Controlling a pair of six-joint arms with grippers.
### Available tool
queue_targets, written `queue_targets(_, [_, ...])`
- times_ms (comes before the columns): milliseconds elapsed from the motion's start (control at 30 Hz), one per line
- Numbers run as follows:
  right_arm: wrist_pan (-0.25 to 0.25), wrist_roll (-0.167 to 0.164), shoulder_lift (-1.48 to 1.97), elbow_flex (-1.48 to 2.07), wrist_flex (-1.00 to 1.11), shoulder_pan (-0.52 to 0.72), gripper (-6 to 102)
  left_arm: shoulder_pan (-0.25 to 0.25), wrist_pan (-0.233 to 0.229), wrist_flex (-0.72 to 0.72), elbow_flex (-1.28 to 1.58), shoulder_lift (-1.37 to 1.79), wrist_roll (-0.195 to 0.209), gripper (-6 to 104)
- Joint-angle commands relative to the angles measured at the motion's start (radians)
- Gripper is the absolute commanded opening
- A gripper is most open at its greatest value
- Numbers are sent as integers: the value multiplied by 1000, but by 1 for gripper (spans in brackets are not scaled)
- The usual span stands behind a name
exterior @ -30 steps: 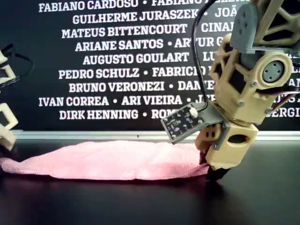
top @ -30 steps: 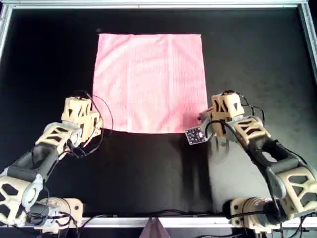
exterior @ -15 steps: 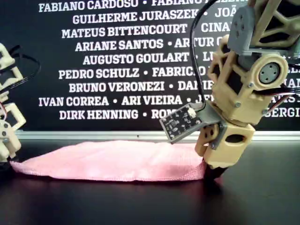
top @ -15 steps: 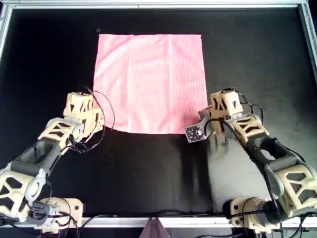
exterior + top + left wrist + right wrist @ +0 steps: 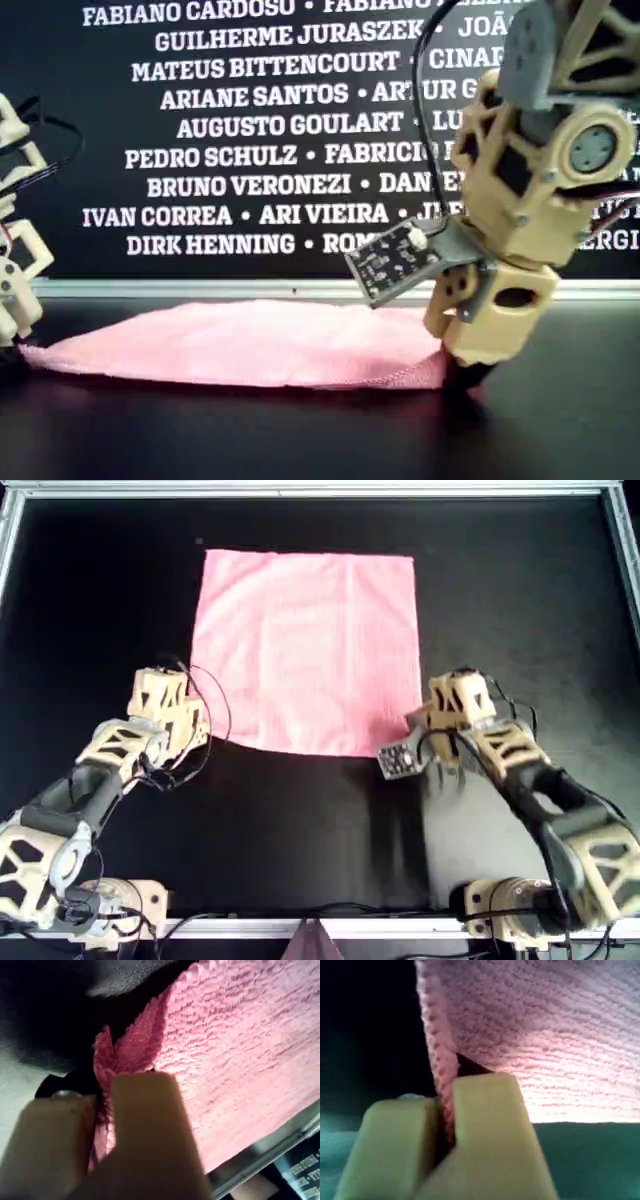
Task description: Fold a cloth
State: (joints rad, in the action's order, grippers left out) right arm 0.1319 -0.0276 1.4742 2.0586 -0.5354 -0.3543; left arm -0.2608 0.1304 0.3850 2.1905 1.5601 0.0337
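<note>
The pink cloth lies flat on the black table, and it shows as a low pink sheet in the exterior view. My first gripper is shut on a bunched corner of the cloth. My second gripper is shut on the cloth's hemmed edge. In the overhead view one arm's gripper is at the cloth's near left corner and another arm's gripper is at its near right corner. The wrist views do not show which arm is which.
The black table has a metal frame around it. A small circuit board sticks out from the wrist on the overhead view's right. A black banner with white names stands behind the table.
The overhead view's left arm closed in on the near left corner. The right arm drew slightly toward the near edge, and the cloth's right side shifted a little that way with it.
</note>
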Motion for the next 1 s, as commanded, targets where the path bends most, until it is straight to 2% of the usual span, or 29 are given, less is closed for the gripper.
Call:
queue_targets(0, [-6,3,155,87,28,-2,-2,-20,2,12,54,72,8,-1])
queue_targets(200, [-8,2,252,141,29,6,-2,-20,2,14,156,252,11,-1])
queue_targets(400, [-23,0,252,54,58,14,-2,-20,0,2,133,284,6,-1])
queue_targets(700, [-25,-6,212,-133,147,17,-2,-6,-17,-6,-129,264,5,-1])
queue_targets(967, [-26,-12,-66,-422,201,18,-2,-3,-18,-6,-403,55,3,-1])
